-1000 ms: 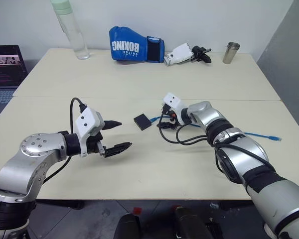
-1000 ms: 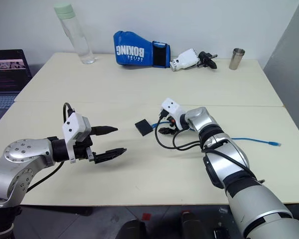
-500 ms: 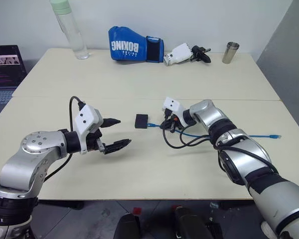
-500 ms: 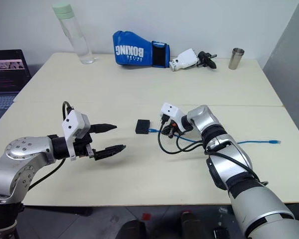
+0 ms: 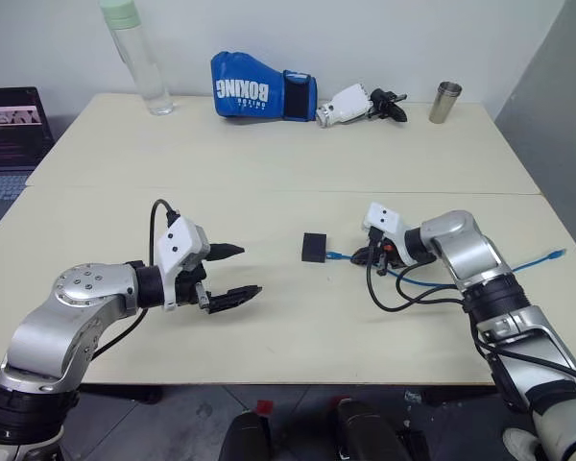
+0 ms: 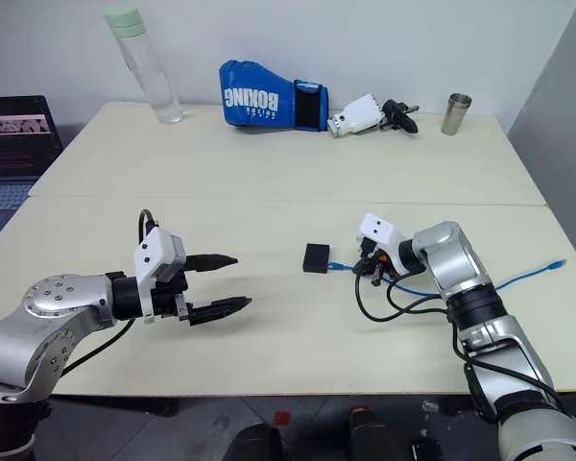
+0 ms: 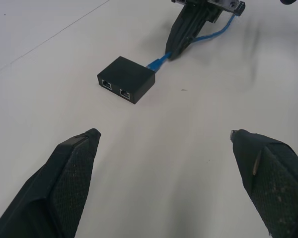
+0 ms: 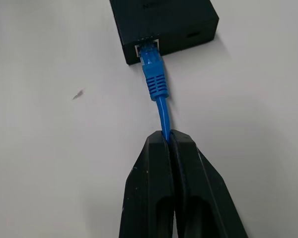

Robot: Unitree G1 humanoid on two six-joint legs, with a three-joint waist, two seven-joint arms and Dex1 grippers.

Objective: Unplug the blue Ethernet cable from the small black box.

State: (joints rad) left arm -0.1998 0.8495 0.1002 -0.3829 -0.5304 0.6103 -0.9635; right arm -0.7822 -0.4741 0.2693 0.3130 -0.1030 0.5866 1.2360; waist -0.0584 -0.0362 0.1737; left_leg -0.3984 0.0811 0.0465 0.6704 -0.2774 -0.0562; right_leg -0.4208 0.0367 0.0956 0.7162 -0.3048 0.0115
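Note:
The small black box (image 5: 315, 247) lies flat on the cream table (image 5: 269, 163), near its middle. The blue Ethernet cable (image 8: 161, 106) has its plug (image 8: 153, 64) sitting in a port on the box's side. My right gripper (image 8: 167, 136) is shut on the cable a short way behind the plug, low over the table to the right of the box. From there the cable runs right to its free end (image 5: 556, 254). My left gripper (image 5: 251, 269) hovers open to the left of the box, pointing at it, with nothing between its fingers.
Along the far edge stand a clear bottle (image 5: 134, 53), a blue boxing glove (image 5: 259, 86), a spare white-and-black gripper (image 5: 355, 103) and a metal cup (image 5: 445, 101). A laptop (image 5: 10, 134) sits off the table's left side. Black arm cables (image 5: 403, 293) loop under my right wrist.
My right gripper has shut on the blue cable and drawn back to the right. The black box slid right along with it, still plugged. The left gripper stays open and has shifted slightly.

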